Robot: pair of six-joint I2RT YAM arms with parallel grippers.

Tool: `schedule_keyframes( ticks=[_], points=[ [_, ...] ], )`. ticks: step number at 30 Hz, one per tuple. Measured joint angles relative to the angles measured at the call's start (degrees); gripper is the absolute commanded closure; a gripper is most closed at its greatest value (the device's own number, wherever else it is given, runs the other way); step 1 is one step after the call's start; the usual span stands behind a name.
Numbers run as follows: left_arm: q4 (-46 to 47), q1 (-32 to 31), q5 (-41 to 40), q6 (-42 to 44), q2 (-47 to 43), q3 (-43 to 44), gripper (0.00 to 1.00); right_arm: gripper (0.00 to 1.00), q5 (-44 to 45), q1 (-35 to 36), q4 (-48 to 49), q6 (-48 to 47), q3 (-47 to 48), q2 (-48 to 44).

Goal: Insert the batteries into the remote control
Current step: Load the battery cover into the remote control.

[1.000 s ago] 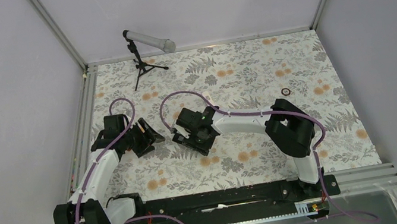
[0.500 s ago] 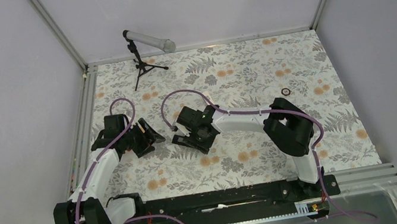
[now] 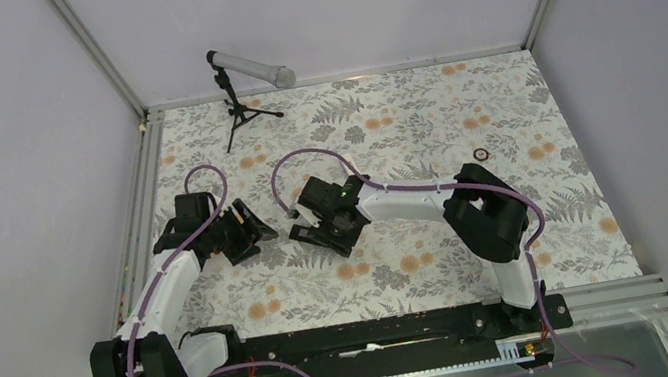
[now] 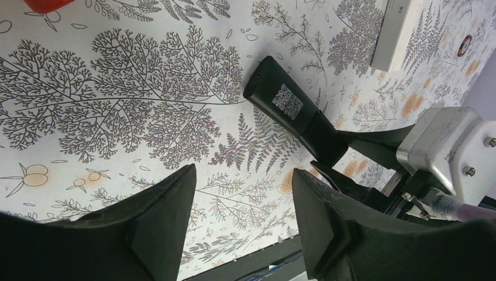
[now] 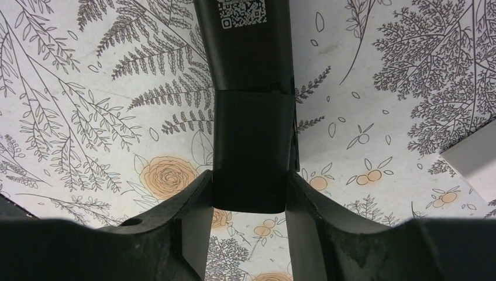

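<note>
The remote control (image 5: 251, 117) is a black bar with a QR label, lying on the flowered mat. My right gripper (image 5: 250, 199) is shut on its near end, with both fingers against its sides. In the left wrist view the remote (image 4: 289, 108) sticks out of the right gripper (image 4: 345, 167) up and to the left. My left gripper (image 4: 243, 216) is open and empty just above the mat, a little short of the remote. In the top view the left gripper (image 3: 246, 231) and right gripper (image 3: 317, 232) sit close together left of centre. A red thing (image 4: 47, 4) is cut off by the frame edge; no battery shows clearly.
A white flat block (image 4: 398, 29) lies beyond the remote and also shows in the right wrist view (image 5: 476, 158). A microphone on a small tripod (image 3: 239, 92) stands at the back left. A small dark ring (image 3: 481, 154) lies at the right.
My right gripper has shifted slightly away and to the left with the remote in it. The left arm has not moved.
</note>
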Motion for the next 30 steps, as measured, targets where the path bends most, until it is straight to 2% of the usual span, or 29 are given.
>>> schedule_keyframes(
  ticks=[6,10,19,30],
  points=[
    [0.00,0.02,0.11,0.00,0.00,0.00,0.36,0.61,-0.02,-0.22,-0.04,-0.63,0.00,0.22],
    [0.00,0.02,0.13,0.02,0.00,0.00,0.37,0.55,0.00,-0.24,-0.11,-1.44,0.11,0.39],
    [0.00,0.02,0.35,0.04,0.00,0.00,0.37,0.52,0.00,-0.35,-0.04,-3.78,0.42,0.92],
    [0.00,0.02,0.46,0.04,0.00,0.00,0.37,0.41,0.11,-0.81,0.17,-4.48,0.85,2.12]
  ],
)
